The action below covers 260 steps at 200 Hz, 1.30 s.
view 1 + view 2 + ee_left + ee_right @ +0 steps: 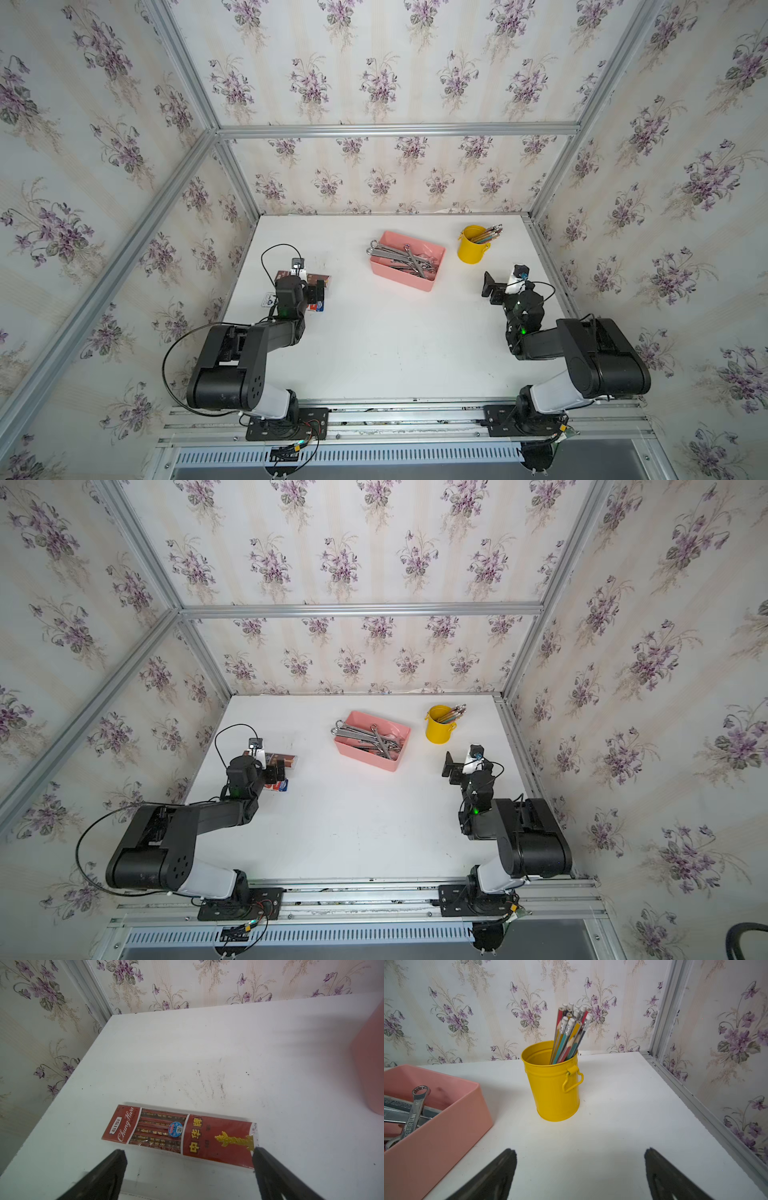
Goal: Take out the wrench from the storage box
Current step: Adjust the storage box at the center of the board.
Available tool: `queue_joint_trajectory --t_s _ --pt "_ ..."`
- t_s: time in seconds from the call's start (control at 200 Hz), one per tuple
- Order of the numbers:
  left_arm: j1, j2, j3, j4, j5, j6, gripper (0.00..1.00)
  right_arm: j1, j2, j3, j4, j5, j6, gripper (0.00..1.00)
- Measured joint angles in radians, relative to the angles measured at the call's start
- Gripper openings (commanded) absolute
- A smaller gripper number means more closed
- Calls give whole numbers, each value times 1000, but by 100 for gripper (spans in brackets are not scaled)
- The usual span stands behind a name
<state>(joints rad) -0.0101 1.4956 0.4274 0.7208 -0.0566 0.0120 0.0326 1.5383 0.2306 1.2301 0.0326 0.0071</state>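
The pink storage box point(400, 277) point(365, 756) sits at the back middle of the white table, with several steel wrenches point(405, 257) point(370, 737) lying crossed inside it. Two wrench ends stick out over its left rim. In the right wrist view the box wall point(431, 1136) is close on one side, and a ring-end wrench point(415, 1109) leans on the others. My left gripper point(316, 291) point(277, 773) point(189, 1153) is open over a red pencil pack, left of the box. My right gripper point(491, 289) point(452, 771) point(579, 1152) is open and empty, right of the box.
A red pencil pack point(180, 1136) point(324, 279) lies flat under the left gripper. A yellow metal cup point(471, 248) point(439, 729) point(554, 1088) of pencils stands right of the box, near the back wall. Papered walls and aluminium rails close in the table.
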Motion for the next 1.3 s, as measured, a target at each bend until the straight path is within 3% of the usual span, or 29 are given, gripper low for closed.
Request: queue_joint_trajectory --t_s 0.564,0.769,0.974,1.109,1.299 --pt "-3 -8 6 -10 -9 0 99 -1 -16 0 -13 -9 0 100" --pt "-3 -207 99 -221 5 -6 99 -1 -223 87 -218 -135 -38 100" --pt "-27 -369 187 -512 65 -216 99 129 -294 307 -568 -284 -134 98" --pt "-82 -351 240 -696 126 -417 99 198 -187 467 -776 -343 -207 96" --pt "-169 -284 298 -832 212 -599 99 211 50 740 -980 -381 -282 90"
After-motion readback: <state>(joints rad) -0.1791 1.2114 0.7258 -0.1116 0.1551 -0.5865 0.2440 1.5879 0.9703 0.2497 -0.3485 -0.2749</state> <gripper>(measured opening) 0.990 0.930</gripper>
